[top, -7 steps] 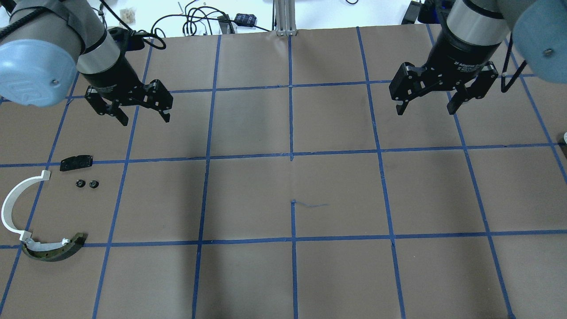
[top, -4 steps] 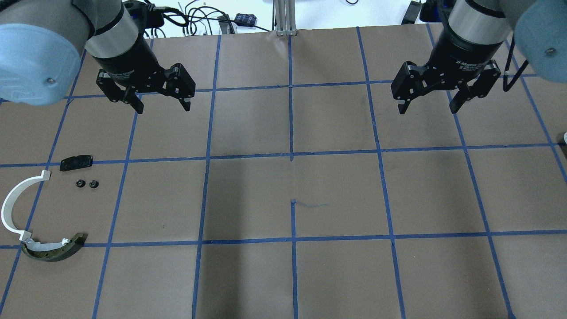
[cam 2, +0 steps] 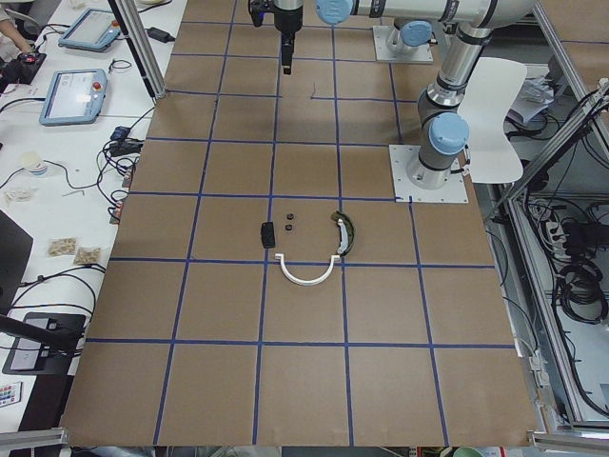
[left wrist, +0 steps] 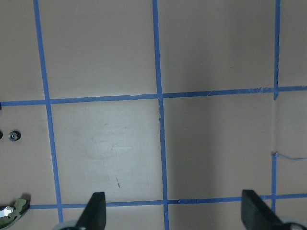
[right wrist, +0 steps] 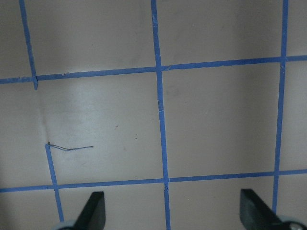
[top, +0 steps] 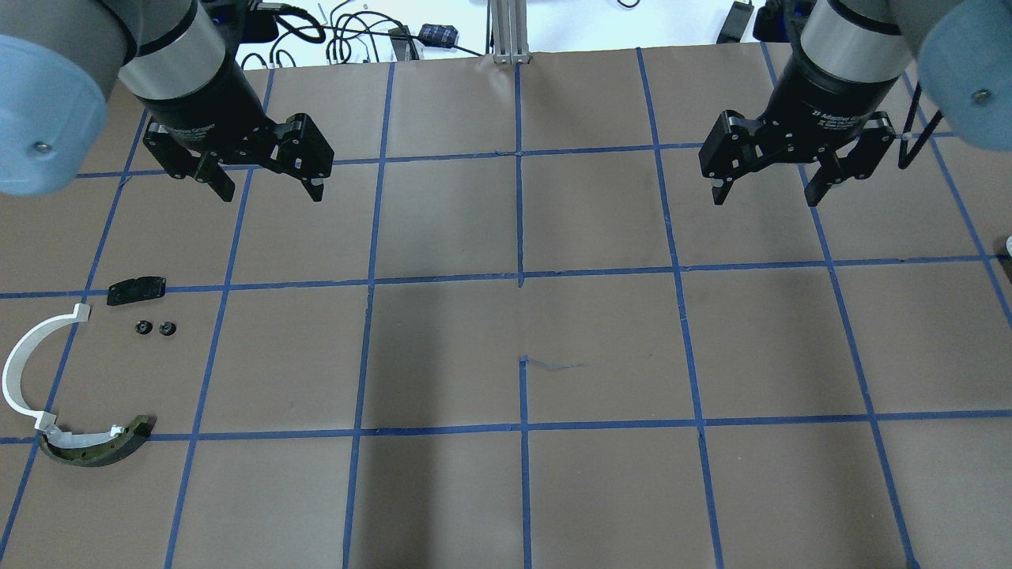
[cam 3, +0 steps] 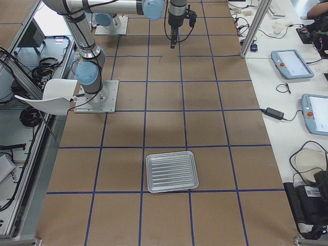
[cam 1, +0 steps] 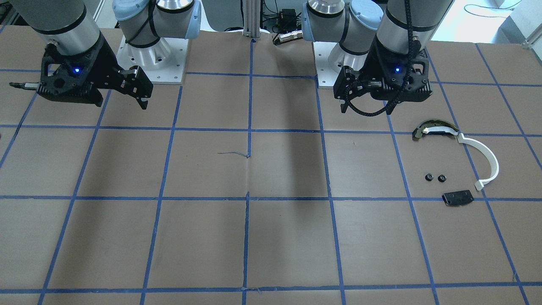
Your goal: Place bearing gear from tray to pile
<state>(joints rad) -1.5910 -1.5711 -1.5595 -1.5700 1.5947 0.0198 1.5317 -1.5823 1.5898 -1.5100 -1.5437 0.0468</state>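
Two small black bearing gears (top: 143, 327) (top: 166, 328) lie side by side in the pile at the table's left. Around them are a flat black plate (top: 137, 289), a thin white arc strip (top: 20, 371) and a dark olive-edged curved piece (top: 99, 446). My left gripper (top: 270, 194) hangs open and empty, high above the table, back and right of the pile. My right gripper (top: 764, 197) is open and empty at the far right. The ribbed silver tray (cam 3: 171, 171) shows only in the exterior right view; I see no part in it.
The table is brown paper with a blue tape grid (top: 520, 276). Cables and boxes lie beyond the far edge (top: 356, 35). In the left wrist view one gear (left wrist: 13, 136) and the olive piece's tip (left wrist: 12, 211) show at the left edge.
My left gripper moved away from the pile, toward the far edge and to the right, then a little back left, staying open. My right gripper barely shifted.
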